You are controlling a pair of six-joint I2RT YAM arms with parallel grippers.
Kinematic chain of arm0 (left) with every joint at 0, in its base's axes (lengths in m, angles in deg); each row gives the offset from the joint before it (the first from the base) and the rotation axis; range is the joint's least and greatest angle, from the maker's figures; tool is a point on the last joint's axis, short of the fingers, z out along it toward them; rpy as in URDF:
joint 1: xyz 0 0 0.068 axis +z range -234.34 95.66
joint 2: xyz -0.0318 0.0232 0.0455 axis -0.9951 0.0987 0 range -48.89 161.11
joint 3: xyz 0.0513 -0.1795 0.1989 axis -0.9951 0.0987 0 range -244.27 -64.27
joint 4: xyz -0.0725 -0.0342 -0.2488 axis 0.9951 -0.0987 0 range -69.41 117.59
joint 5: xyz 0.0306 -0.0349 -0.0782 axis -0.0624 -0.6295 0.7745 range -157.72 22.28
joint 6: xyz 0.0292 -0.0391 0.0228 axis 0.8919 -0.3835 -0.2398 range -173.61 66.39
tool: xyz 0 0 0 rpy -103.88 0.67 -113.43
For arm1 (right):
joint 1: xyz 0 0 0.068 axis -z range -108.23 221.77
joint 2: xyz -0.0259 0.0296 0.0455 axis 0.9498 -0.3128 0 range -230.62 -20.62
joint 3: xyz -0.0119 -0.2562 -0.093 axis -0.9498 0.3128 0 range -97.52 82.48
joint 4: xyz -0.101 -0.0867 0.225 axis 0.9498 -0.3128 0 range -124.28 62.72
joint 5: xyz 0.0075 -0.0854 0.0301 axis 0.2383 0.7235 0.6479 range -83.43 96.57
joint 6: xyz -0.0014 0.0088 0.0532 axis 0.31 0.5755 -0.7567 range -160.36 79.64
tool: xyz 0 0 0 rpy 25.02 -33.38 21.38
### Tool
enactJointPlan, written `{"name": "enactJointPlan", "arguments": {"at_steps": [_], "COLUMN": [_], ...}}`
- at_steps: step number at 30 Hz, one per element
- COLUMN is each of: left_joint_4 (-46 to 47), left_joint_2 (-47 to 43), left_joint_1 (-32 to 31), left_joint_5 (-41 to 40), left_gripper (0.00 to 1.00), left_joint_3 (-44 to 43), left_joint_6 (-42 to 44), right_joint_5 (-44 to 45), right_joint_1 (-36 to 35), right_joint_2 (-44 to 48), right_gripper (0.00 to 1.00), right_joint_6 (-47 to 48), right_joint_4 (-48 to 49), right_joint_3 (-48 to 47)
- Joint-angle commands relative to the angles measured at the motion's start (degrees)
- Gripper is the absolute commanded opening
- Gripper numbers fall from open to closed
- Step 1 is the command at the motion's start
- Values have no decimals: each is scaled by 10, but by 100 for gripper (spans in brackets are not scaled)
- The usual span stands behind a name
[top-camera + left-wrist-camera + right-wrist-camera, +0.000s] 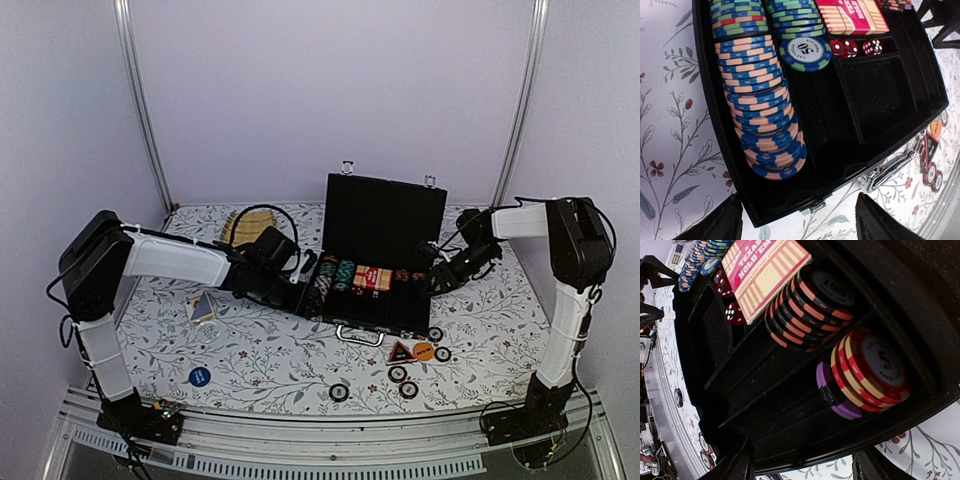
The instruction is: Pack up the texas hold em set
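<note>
The black briefcase (375, 290) lies open mid-table, lid upright, silver handle (360, 336) at the front. Inside are blue-and-peach chips (762, 115), green-blue chips (805, 52), red dice (855, 47), a red card deck (762, 270), black-orange chips (810, 305) and red-cream chips (870, 370). My left gripper (300, 290) is open and empty at the case's left end. My right gripper (437, 278) is open and empty at its right end. Loose on the table are an orange disc (423, 350), a red triangle (399, 351), a blue disc (199, 376) and several dark chips (339, 392).
A blue triangle (203, 309) lies left of the case on the flowered cloth. A tan slatted mat (248, 226) lies at the back left behind my left arm. Metal rails run along the near edge and up the back corners.
</note>
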Motion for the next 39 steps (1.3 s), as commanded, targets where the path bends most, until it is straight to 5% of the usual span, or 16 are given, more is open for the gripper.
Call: {"name": "enactJointPlan", "arguments": {"at_steps": [1,12,24,26,29,30,39], "left_joint_4": [25,38,-70,-76,-74,-72,-65], "left_joint_2": [9,3,-73,-83,-92,-93,-94], "left_joint_1": [-8,-38,-38,-38,-38,-38,-38], "left_joint_5": [21,38,-84,-99,-109,-111,-115], "left_gripper": [78,75,78,78,76,75,73], "left_joint_3": [10,14,8,9,10,9,10], "left_joint_6": [-2,5,-4,-5,-8,-10,-20], "right_joint_5": [-28,-33,20,30,39,37,52], "right_joint_1": [-16,-22,25,24,16,12,-39], "right_joint_2": [-23,-52,38,44,37,32,-27], "right_gripper": [67,66,67,52,9,5,3], "right_joint_6": [0,1,-11,-14,-6,-2,7], "right_joint_4": [18,15,-15,-8,0,0,-3], "right_joint_3": [-45,-91,-113,-114,-115,-115,-124]}}
